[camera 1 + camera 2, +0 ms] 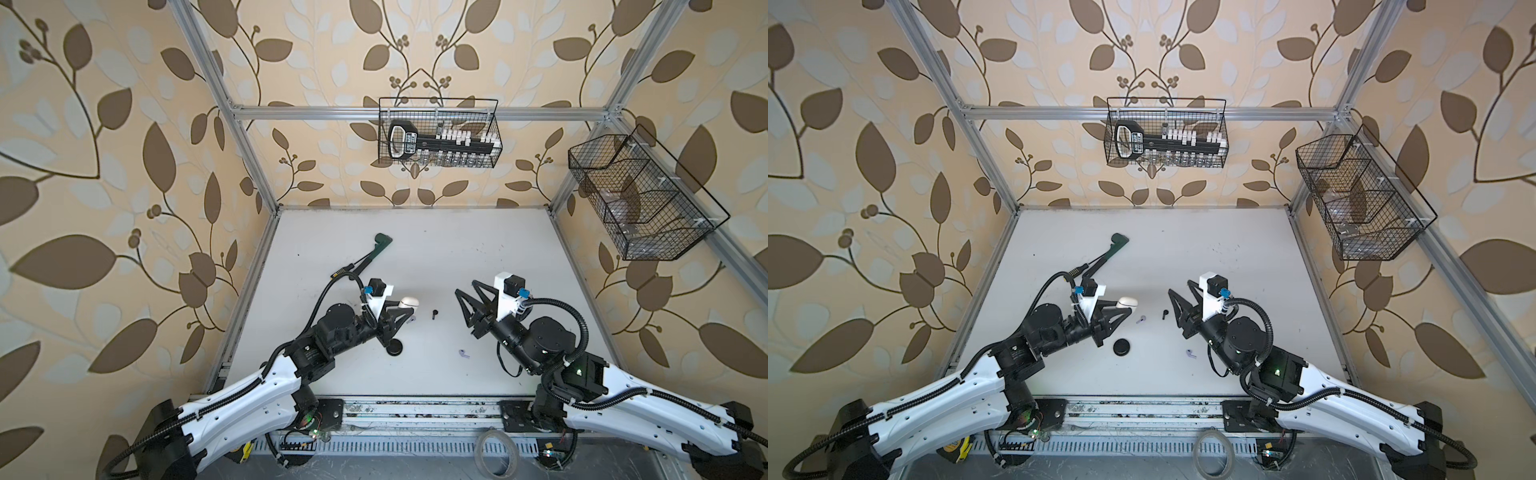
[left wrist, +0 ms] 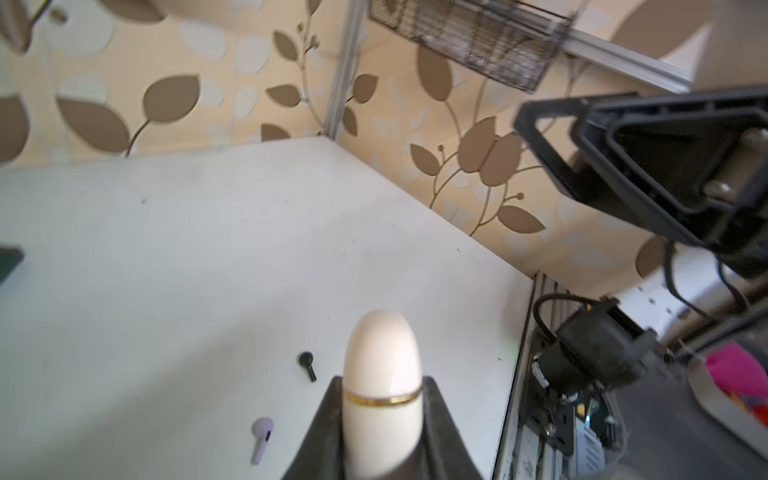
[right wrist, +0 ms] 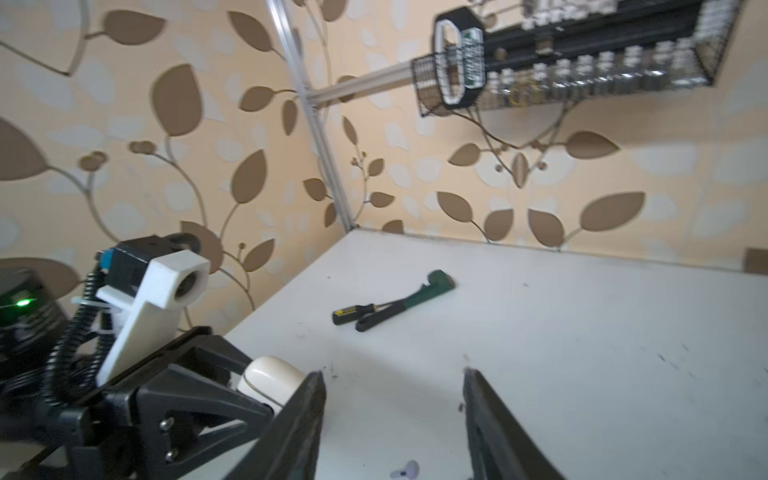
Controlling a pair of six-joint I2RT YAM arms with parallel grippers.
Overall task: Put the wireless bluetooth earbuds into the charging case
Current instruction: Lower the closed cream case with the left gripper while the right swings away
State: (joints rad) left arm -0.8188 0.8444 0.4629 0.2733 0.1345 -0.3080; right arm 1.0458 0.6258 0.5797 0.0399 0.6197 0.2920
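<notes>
White table (image 1: 415,249), both arms held well above its front half. Left gripper (image 2: 383,380) is clamped on the cream charging case (image 2: 380,340). Right gripper (image 1: 465,287) is raised, jaws apart, empty. Black earbud (image 1: 434,313) lies between the two grippers, and a lavender earbud (image 1: 464,353) lies nearer the front edge.

Your table (image 1: 478,249) holds a black earbud (image 1: 434,314), two lavender earbuds (image 1: 464,353) and a round black case (image 1: 394,350). A green wrench (image 1: 371,252) lies behind.

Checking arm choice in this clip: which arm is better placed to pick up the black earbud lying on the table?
Right, I'd say. The right fingers stand open and empty, while the left fingers are shut on the cream case.
</notes>
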